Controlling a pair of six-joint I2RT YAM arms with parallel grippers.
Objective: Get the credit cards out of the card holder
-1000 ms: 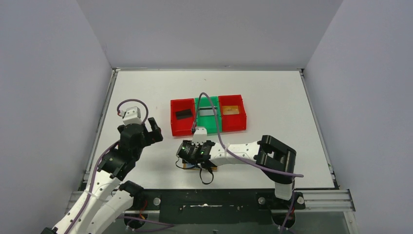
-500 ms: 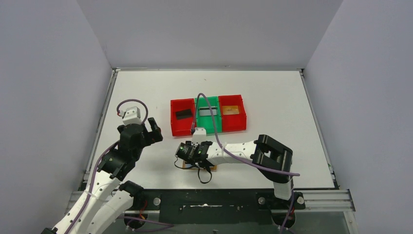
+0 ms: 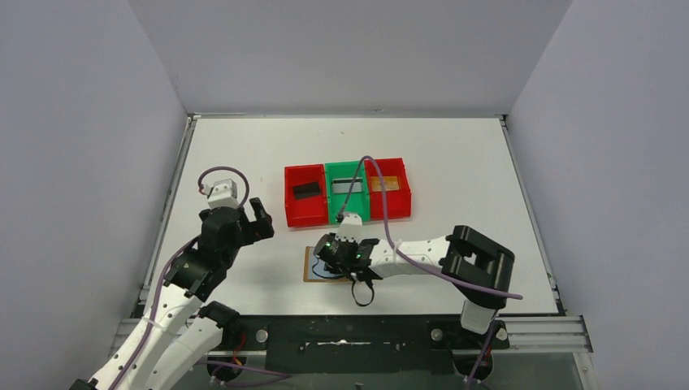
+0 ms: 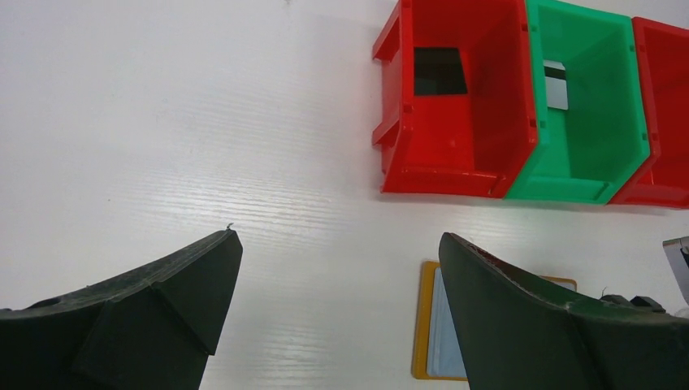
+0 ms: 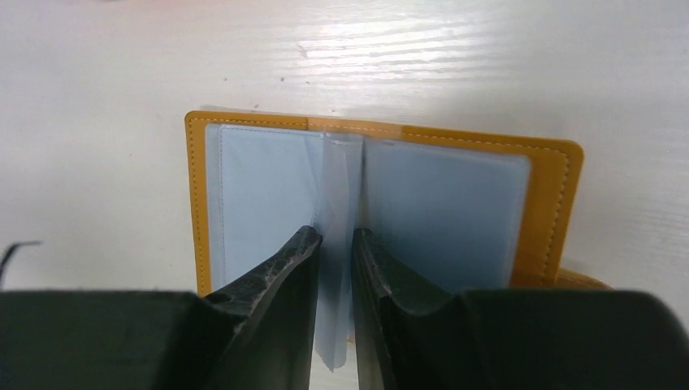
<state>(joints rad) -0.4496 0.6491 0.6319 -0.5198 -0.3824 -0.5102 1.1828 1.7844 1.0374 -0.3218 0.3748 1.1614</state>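
After sliding toward 3 o'clock over card holder (image 5: 561, 187), pinching right gripper (image 5: 335, 244) onto middle sleeve (image 5: 340, 179) for card pull, keeping left gripper (image 4: 339, 236) wide open.

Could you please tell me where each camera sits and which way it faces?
Top external: above and behind the bases, looking down at the table; shows left gripper and right gripper.
Left wrist: faces the bins; its open fingers show.
Right wrist: looks down; its fingers pinch the middle leaf of the card holder.
Shared: the card holder, in all three.
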